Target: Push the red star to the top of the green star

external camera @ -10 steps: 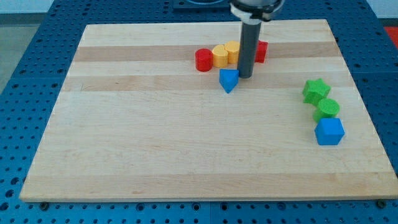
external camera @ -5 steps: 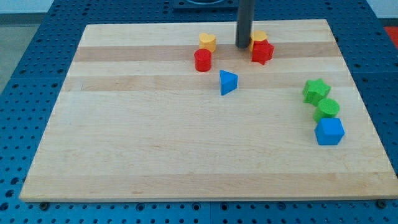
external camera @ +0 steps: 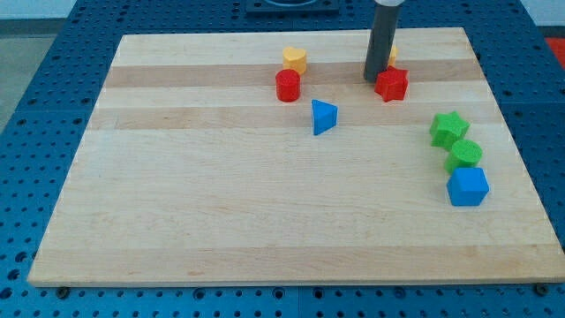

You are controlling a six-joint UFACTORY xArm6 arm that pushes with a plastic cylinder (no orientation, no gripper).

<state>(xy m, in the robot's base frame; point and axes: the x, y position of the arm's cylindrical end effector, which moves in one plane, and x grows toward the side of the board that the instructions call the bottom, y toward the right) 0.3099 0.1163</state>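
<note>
The red star (external camera: 392, 84) lies near the view's top, right of centre. My tip (external camera: 374, 79) stands at its left edge, touching or almost touching it. The green star (external camera: 448, 129) lies at the view's right, below and to the right of the red star, well apart from it. A yellow block (external camera: 391, 55) shows only as a sliver behind the rod, just above the red star.
A green cylinder (external camera: 465, 155) and a blue cube (external camera: 467, 186) sit in a column below the green star. A red cylinder (external camera: 288, 86), a yellow block (external camera: 295, 60) and a blue triangular block (external camera: 323, 117) lie left of my tip.
My tip moved up through the block cluster, then to the right. The red star slid right and slightly down. One yellow block went up-left, the other up-right behind the rod.
</note>
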